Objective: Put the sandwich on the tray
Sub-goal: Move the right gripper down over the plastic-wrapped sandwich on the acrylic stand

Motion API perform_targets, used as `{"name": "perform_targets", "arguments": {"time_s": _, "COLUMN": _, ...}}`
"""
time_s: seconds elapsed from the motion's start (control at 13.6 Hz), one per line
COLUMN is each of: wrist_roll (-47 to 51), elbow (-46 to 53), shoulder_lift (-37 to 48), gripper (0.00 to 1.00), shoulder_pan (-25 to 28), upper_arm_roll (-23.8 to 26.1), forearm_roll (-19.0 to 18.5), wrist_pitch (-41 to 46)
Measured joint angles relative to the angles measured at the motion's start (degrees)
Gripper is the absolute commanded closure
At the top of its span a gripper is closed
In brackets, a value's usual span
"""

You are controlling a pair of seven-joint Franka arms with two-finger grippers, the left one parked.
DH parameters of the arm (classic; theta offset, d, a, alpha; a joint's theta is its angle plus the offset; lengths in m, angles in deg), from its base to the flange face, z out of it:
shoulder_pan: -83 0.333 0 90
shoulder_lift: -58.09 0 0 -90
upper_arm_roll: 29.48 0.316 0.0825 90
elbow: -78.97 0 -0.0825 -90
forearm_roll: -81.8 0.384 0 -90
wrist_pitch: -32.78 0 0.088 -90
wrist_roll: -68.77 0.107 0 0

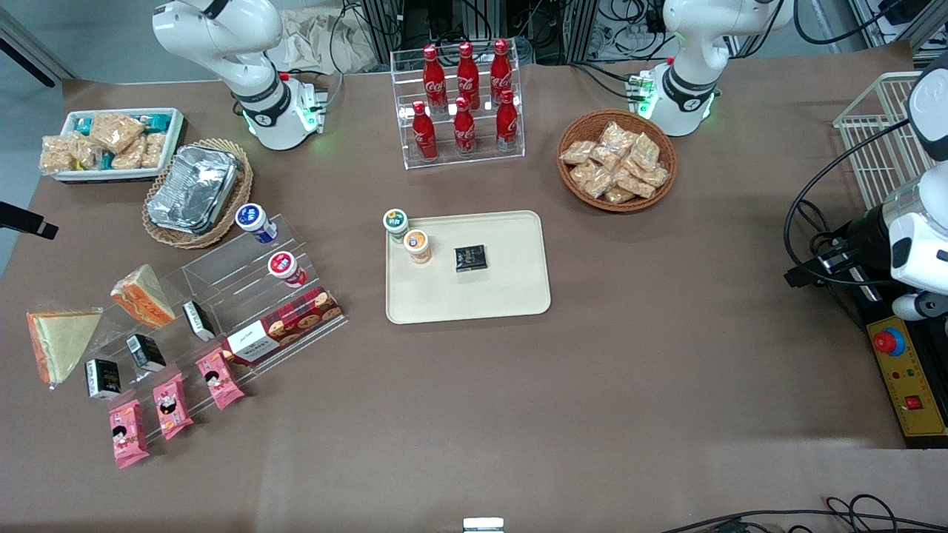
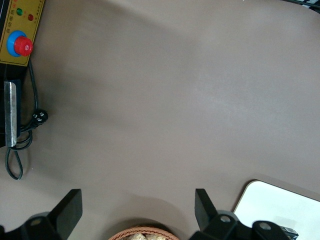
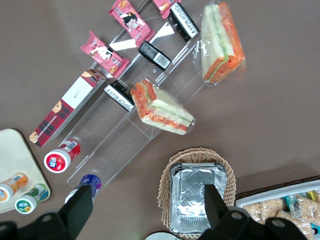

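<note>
The sandwich (image 1: 63,340) (image 3: 220,42) lies flat on the brown table (image 1: 592,385) at the working arm's end. It is a clear-wrapped triangle with a pale bread face up and orange and green filling along one edge. Nothing holds it. It lies just beside the clear stepped rack (image 1: 222,296), toward the table's edge. On that rack, near the sandwich but apart from it, rests a stubbier wedge (image 1: 143,296) (image 3: 160,107) with a broad orange-red face. The rack also carries small black packets (image 1: 144,352), a red biscuit box (image 1: 285,324) and two capped cups (image 1: 255,222). Three pink snack packets (image 1: 167,406) lie at its near edge.

The tray (image 1: 503,296) (image 3: 15,150) sits mid-table, well apart from the sandwich, toward the parked arm from the rack. On it stand an orange-lidded cup (image 1: 418,246) and a dark square packet (image 1: 470,257). A green-lidded cup (image 1: 396,222) stands at its far corner.

The end effector (image 3: 147,192) appears at the far left edge of the front view and in the right wrist view. Its two fingers (image 3: 82,205) are spread wide and grasp nothing. It hangs high up, in the front view well to the left of the foil container (image 1: 194,189) (image 3: 197,192), which sits in a wicker basket (image 1: 241,185). That basket is farther from the front camera than the rack and the sandwich.
</note>
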Motion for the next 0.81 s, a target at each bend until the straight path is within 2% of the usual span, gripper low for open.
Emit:
{"name": "perform_targets", "arguments": {"time_s": 0.51, "wrist_roll": 0.0, "elbow": -0.1, "shoulder_lift": 0.0, "gripper": 0.01, "shoulder_pan": 0.1, "upper_arm_roll": -0.3, "forearm_roll": -1.1, "wrist_pitch": -2.0}}
{"name": "perform_targets", "arguments": {"time_s": 0.81, "wrist_roll": -1.7, "elbow": -0.2, "shoulder_lift": 0.0, "gripper": 0.01, "shoulder_pan": -1.7, "upper_arm_roll": -4.1, "forearm_roll": -1.6, "wrist_pitch": -6.6}}
